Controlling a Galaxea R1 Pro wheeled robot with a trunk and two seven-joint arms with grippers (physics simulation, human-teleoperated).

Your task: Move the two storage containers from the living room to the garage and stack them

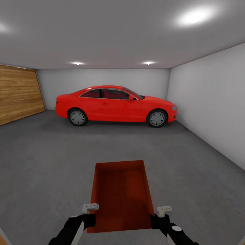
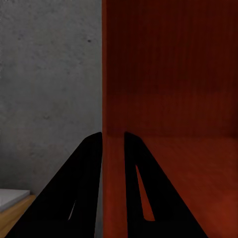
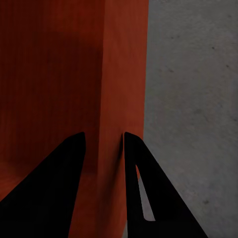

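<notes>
Wooden panel door (image 1: 18,93): honey-coloured planks on the garage's left wall, well apart from me.

Floor (image 1: 44,160): dark grey mottled concrete, running from my base to the far wall.

Red car (image 1: 115,106): parked side-on along the back wall, nose toward the right wall, well apart from the box I carry.

My left gripper (image 1: 91,208): at the near left corner of the storage container (image 1: 120,194). In the left wrist view my left gripper (image 2: 113,136) straddles the box's left wall, one finger (image 2: 82,188) outside over the concrete and the other inside over the box bottom. The jaws are drawn in close on that thin wall, pinching it.

Storage container: one rust-red open-top box, held between both my arms low in front of me, open side up, its long axis pointing toward the car. Whether its base touches the concrete I cannot tell.

My right gripper (image 1: 162,210): at the near right corner. In the right wrist view my right gripper (image 3: 104,135) clamps the right wall, one finger inside, one finger (image 3: 148,193) outside above the floor.

White right wall (image 1: 211,102): plain, bare.
</notes>
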